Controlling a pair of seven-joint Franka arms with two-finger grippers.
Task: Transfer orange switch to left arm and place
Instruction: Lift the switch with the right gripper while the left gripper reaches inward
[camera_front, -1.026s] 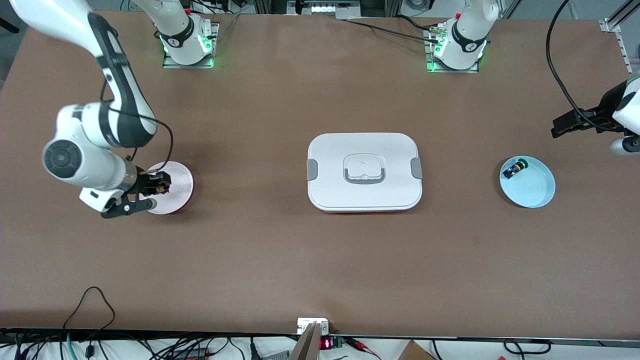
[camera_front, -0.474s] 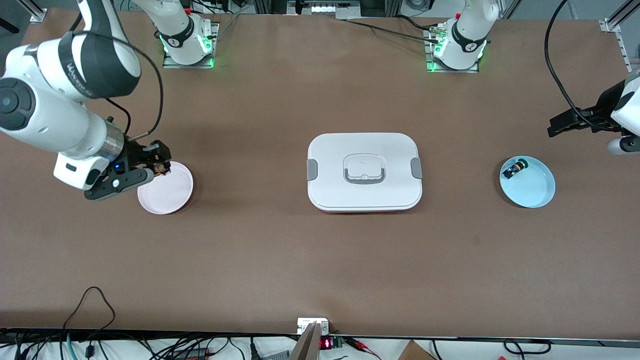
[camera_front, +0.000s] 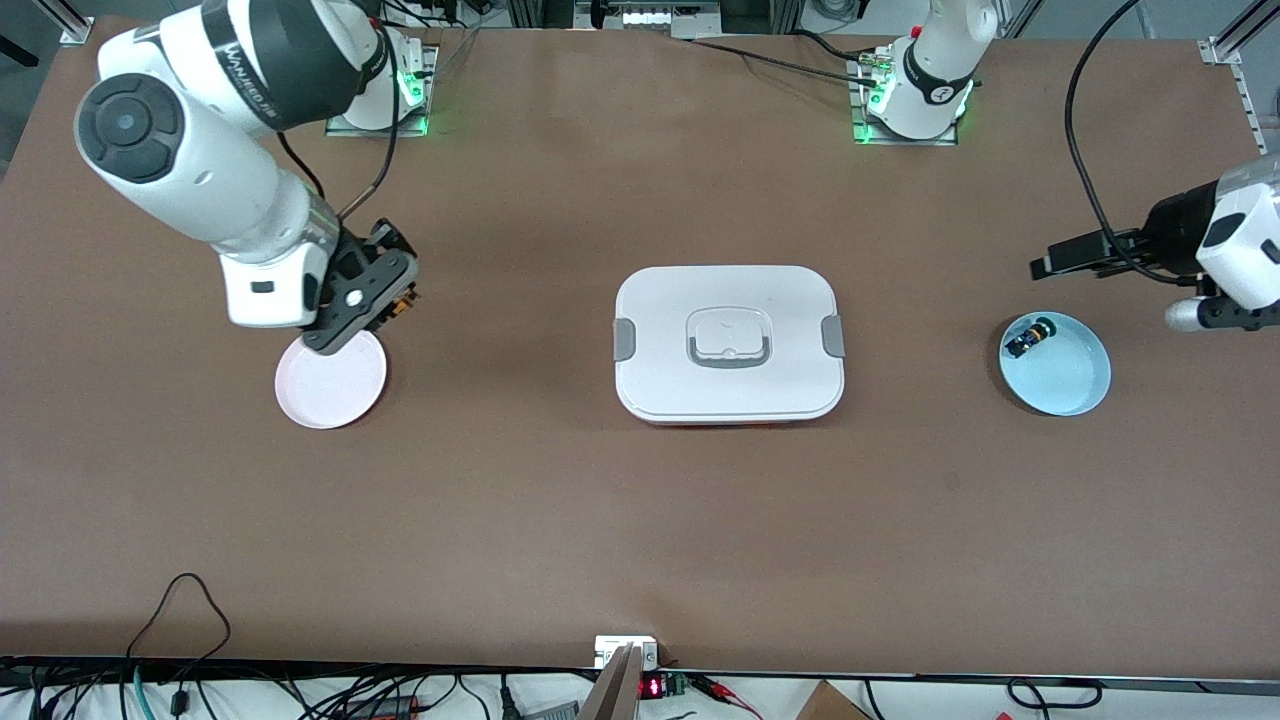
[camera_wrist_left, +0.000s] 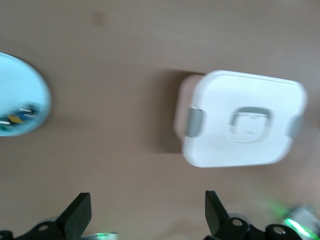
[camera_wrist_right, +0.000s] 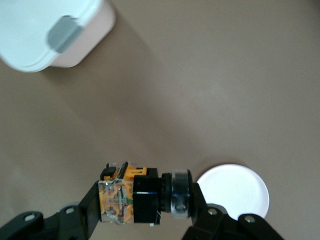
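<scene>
My right gripper (camera_front: 392, 296) is shut on the orange switch (camera_front: 403, 303) and holds it in the air over the table by the edge of the pink plate (camera_front: 331, 380). In the right wrist view the switch (camera_wrist_right: 142, 195), orange and black, sits clamped between the fingers. The white box (camera_front: 729, 343) with grey clips lies at the table's middle; it also shows in the left wrist view (camera_wrist_left: 242, 119) and the right wrist view (camera_wrist_right: 47, 30). My left gripper (camera_front: 1050, 267) is open and empty, up in the air by the blue plate (camera_front: 1070, 375).
The blue plate holds a small blue-and-black part with a green end (camera_front: 1029, 337). The blue plate shows in the left wrist view (camera_wrist_left: 20, 102). The pink plate shows in the right wrist view (camera_wrist_right: 235, 190). Cables hang along the table's front edge.
My right gripper has lifted the orange switch off the pink plate and moved it toward the box. My left gripper has moved a little toward the table's middle.
</scene>
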